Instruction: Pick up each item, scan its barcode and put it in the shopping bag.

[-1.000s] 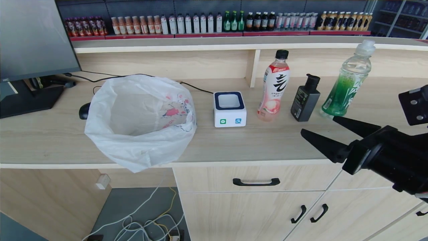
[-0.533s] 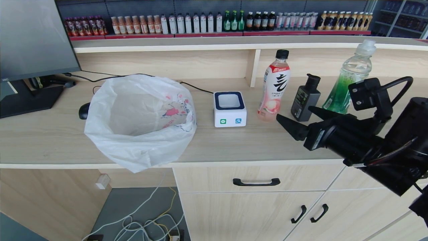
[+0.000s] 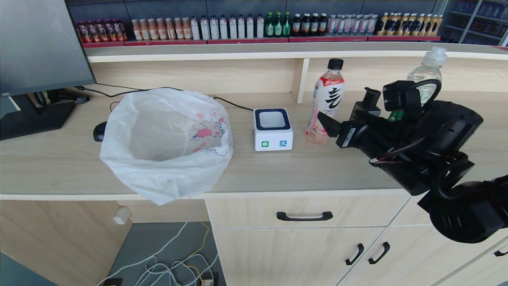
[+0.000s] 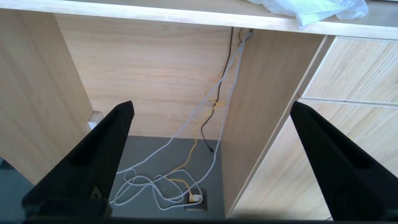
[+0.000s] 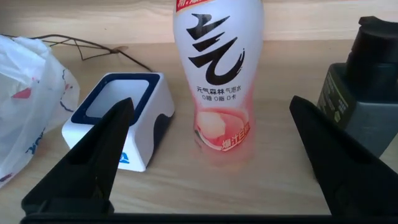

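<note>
Pink drink bottle (image 3: 326,104): upright on counter (image 3: 278,171), just beside scanner (image 3: 272,129), label facing out, easy to take from side. Framed between wide-spread fingers of right gripper (image 5: 211,102), not touched; probably lined up for side grasp at mid-body. Black pump bottle (image 3: 363,107) just beside, green bottle (image 3: 426,75) beyond, same row. Scanner window up, between items and shopping bag (image 3: 166,139): short path for lift, scan, drop. Bag mouth gaping, near counter edge. Left gripper (image 4: 211,112) spread wide, low before cabinet opening, clear of work.

bright, even indoor light on the counter (image 3: 278,171), shadows faint and soft, the head view bending slightly toward its edges.
</note>
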Motion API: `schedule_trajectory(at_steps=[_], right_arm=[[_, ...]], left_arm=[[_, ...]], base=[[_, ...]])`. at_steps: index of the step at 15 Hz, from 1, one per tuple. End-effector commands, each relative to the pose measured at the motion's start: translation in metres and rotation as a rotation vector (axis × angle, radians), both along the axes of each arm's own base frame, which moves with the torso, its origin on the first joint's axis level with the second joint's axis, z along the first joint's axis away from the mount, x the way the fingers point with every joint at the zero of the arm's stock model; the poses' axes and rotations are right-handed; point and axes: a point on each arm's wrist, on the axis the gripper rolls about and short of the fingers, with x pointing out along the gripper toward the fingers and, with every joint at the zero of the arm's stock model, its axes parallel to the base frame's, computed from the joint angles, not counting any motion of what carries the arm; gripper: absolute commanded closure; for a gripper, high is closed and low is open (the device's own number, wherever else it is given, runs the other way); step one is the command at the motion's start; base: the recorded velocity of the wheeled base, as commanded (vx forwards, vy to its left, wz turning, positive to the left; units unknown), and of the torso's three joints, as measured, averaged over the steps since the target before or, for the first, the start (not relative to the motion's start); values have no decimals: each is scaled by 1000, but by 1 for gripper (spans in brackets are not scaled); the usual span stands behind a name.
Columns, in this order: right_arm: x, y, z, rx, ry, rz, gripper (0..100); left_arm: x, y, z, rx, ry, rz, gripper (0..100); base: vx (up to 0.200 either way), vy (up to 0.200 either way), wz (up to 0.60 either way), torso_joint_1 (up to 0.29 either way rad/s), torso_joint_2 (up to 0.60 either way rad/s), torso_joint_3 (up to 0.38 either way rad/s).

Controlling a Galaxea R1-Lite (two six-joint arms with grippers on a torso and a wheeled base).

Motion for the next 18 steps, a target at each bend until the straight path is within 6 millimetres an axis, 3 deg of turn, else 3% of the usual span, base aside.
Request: schedule_trajectory(at_steps=[1,5,10,18], right_arm=[[15,0,-11,-10,23,-20,0],[21,-6,-15,-19,30,-47,0],[36,0,-10,-46,-15,-48,0],[56,6,-23,-56,-20,-55,0]], left_arm=[[0,0,0,0,0,0,0],[0,0,0,0,0,0,0],[0,0,0,0,0,0,0],[0,0,0,0,0,0,0]], base=[[0,0,0,0,0,0],[0,0,0,0,0,0],[0,0,0,0,0,0],[0,0,0,0,0,0]])
